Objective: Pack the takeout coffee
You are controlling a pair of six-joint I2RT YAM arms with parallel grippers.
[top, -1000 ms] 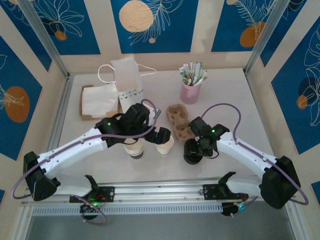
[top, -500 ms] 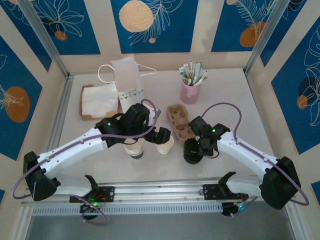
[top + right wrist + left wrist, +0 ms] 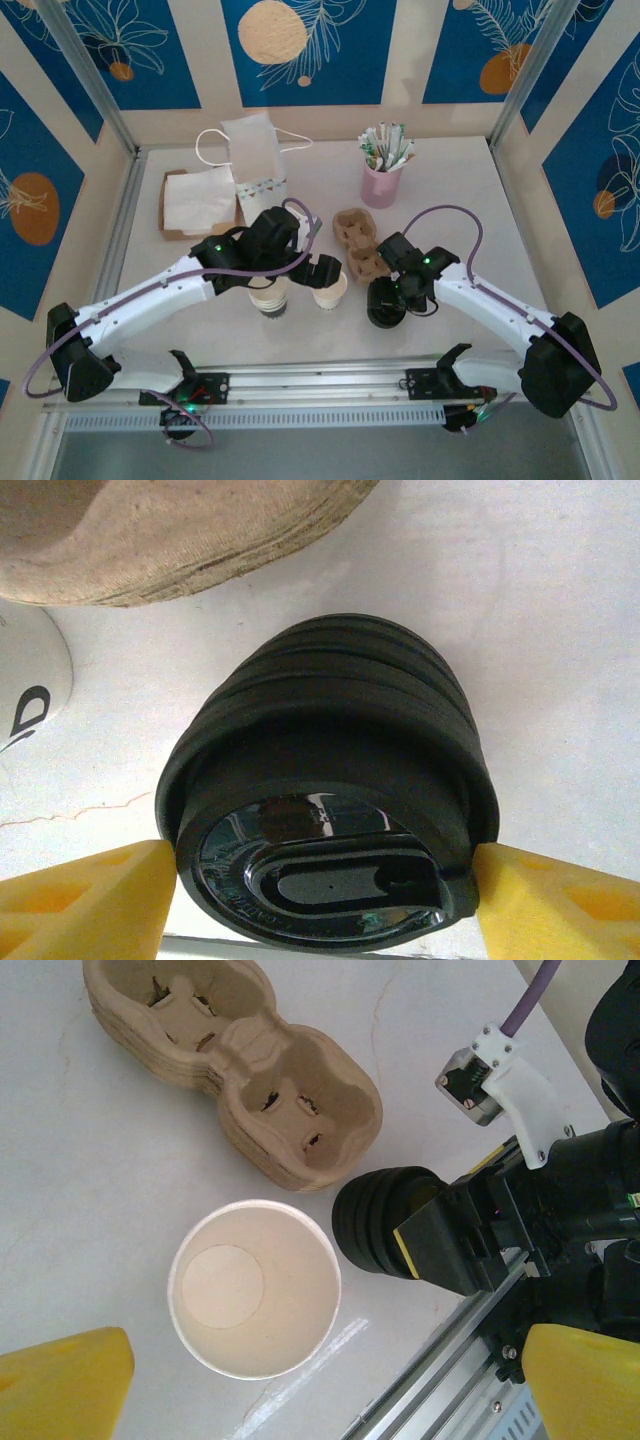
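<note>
Right gripper [image 3: 320,880] still clasps the black lid stack [image 3: 330,710], nothing shifted.

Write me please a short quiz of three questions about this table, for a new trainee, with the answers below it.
1. True or false: the paper cup below the left hand has a lid on it.
2. What does the right hand straddle?
A) the stack of black lids
B) the white paper bag
C) the pink cup
3. How many cup wells does the top pulp cup carrier have?

Key: 1 false, the cup is open and empty. 2 A. 3 two.
</note>
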